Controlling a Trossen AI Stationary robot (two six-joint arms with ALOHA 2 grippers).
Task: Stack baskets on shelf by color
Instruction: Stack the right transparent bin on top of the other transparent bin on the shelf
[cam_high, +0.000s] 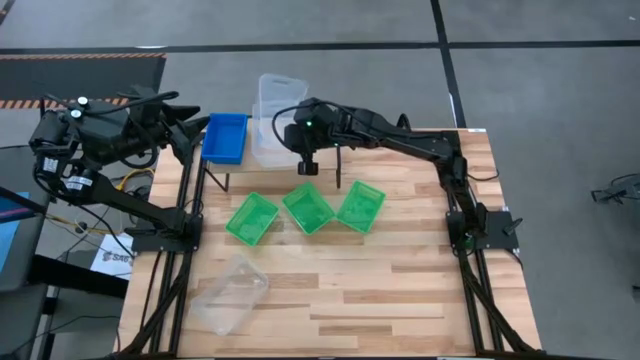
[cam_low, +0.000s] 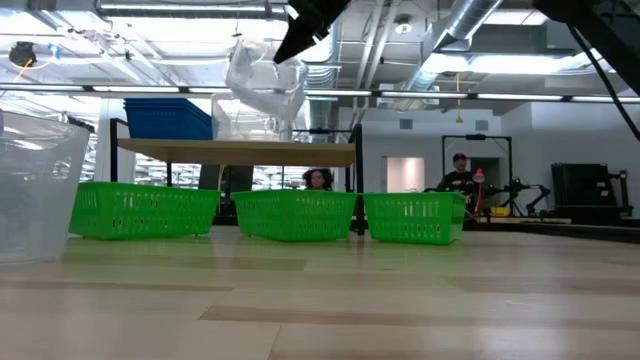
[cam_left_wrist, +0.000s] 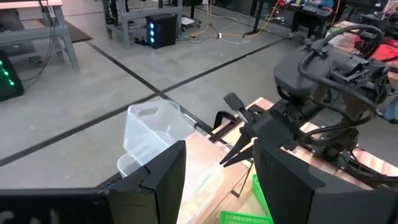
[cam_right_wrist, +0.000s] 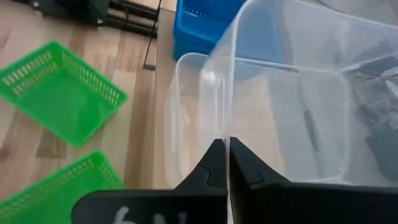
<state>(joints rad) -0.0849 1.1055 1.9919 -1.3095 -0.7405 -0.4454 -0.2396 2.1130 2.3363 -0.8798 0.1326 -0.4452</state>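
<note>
In the high view's upper centre, the right hand (cam_high: 296, 128) pinches the rim of a clear basket (cam_high: 278, 93), holding it tilted above another clear basket (cam_high: 268, 145) on the shelf (cam_low: 236, 151), beside the blue baskets (cam_high: 225, 137). Three green baskets (cam_high: 307, 208) sit mid-desk (cam_high: 400, 290), one clear basket (cam_high: 229, 294) lower left. The left hand (cam_left_wrist: 216, 168), upper left, hangs open.

The big table (cam_high: 400, 290) is made of light wooden planks. Around it is a grey concrete floor (cam_high: 560, 90) with dark lines (cam_high: 445, 40) across it. Shiny silver pipes (cam_low: 480, 25) and long bright lights (cam_low: 60, 70) run under the ceiling. Far across the room is a white wall with a doorway (cam_low: 405, 172). Two people (cam_low: 458, 180) are there by dark machines (cam_low: 580, 190).
</note>
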